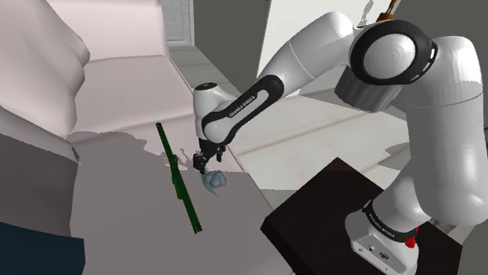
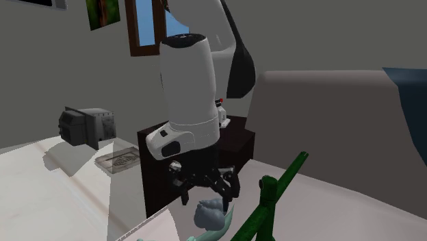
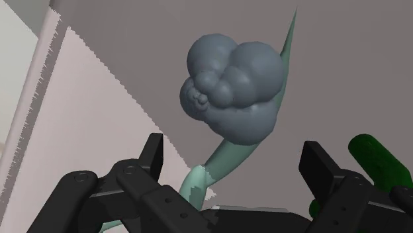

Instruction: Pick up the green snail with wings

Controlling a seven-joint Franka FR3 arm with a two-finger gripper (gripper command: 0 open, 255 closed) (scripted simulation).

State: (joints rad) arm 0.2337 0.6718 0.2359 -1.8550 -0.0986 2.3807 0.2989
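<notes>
Black two-finger gripper, fingers spread apart, hung just above the pale-green snail with lumpy grey-blue shell, apparently without contact; a dark green rod lay beside.

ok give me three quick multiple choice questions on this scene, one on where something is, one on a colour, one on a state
1. Where is the snail?
A) on the black stand
B) just under the pincer, right of the dark green stick in the shoulder view
C) on top of the arm

2. What colour is the snail's lumpy shell?
A) red
B) yellow
C) grey-blue

3. How is the pincer?
A) open, not touching the snail
B) shut on the snail
C) shut on the stick

Answers:
1 B, the shoulder view shows it right beneath the pincer.
2 C, the wrist view shows a grey-blue shell over a pale green body.
3 A, the wrist view shows the fingers standing apart, with the snail ahead between them, untouched.
</notes>
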